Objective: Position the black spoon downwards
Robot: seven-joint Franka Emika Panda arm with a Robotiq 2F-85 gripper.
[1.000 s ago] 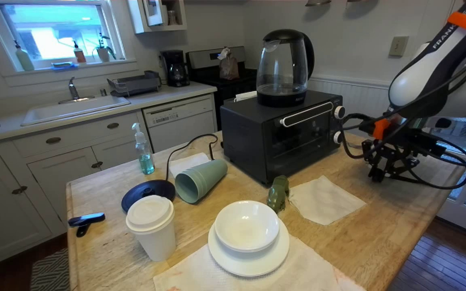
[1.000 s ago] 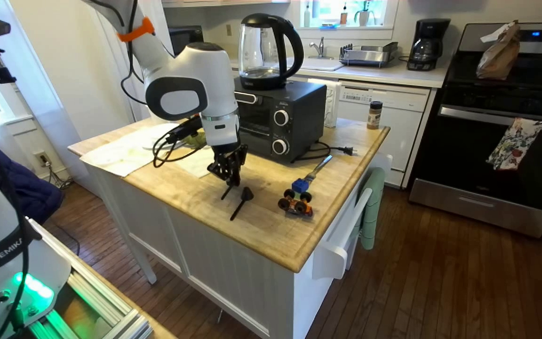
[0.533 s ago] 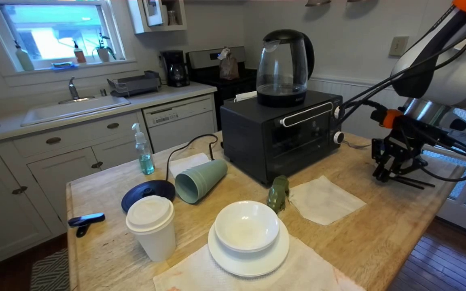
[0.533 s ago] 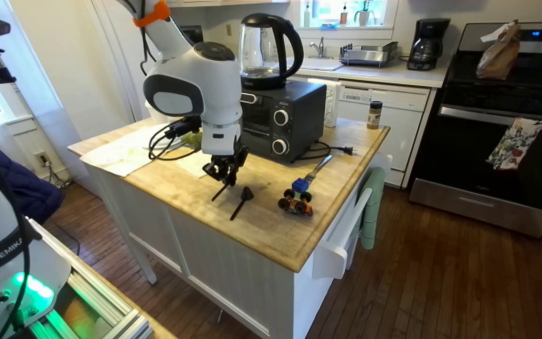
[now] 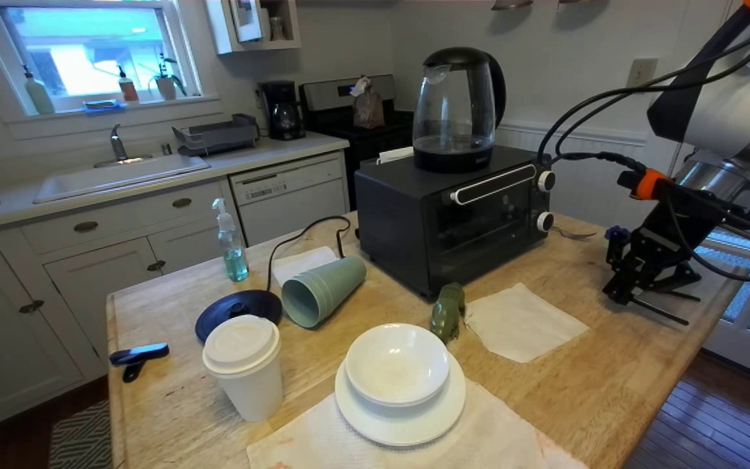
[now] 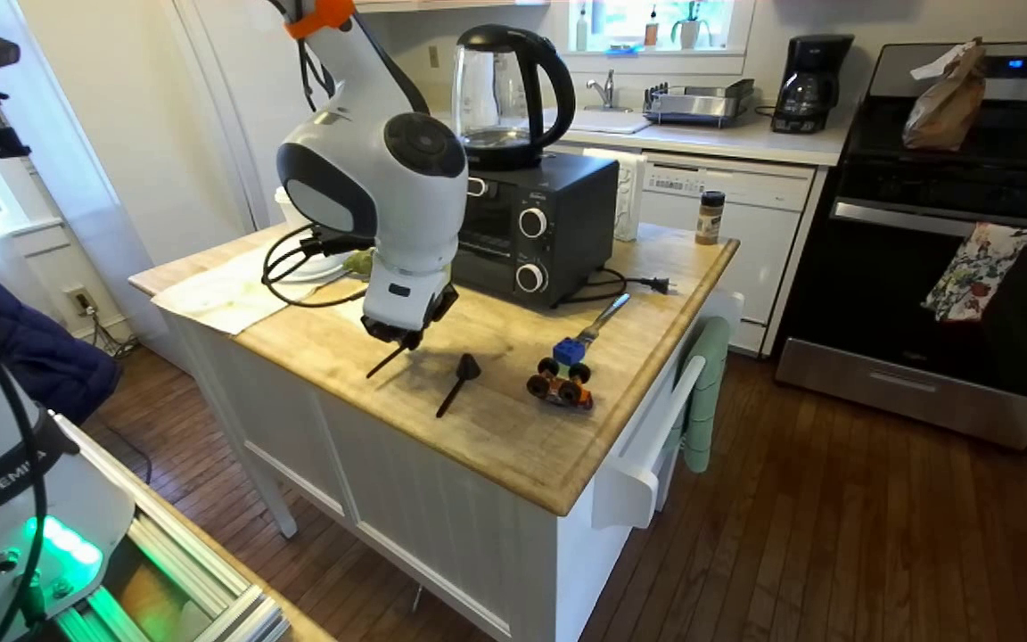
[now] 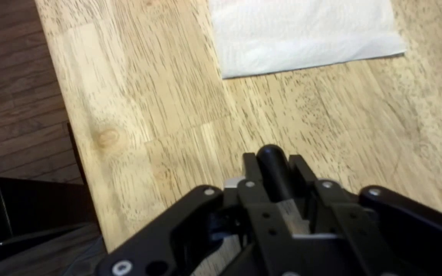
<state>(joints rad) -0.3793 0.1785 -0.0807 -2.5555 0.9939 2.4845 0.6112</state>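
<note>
The black spoon (image 7: 274,168) sits between the fingers of my gripper (image 7: 272,156), which is shut on it; its dark rounded end shows at the fingertips in the wrist view. In an exterior view the spoon's thin handle (image 6: 386,363) slants from the gripper (image 6: 410,341) down toward the table's long edge. The same handle (image 5: 660,311) points right from the gripper (image 5: 621,296) in an exterior view. Whether the handle touches the wood cannot be told. A shorter dark utensil (image 6: 458,385) with a wedge-shaped head lies on the table beside the gripper.
A blue block (image 6: 569,350), a fork (image 6: 604,321) and a small toy car (image 6: 560,387) lie near the table's end. The toaster oven (image 6: 531,223) carries a glass kettle (image 6: 500,107). A napkin (image 7: 305,42) lies ahead in the wrist view, near the green toy (image 5: 446,312).
My gripper has moved toward the table's long edge, away from the shorter utensil, and has turned. The held spoon's handle has swung with it and lies at a flatter slant.
</note>
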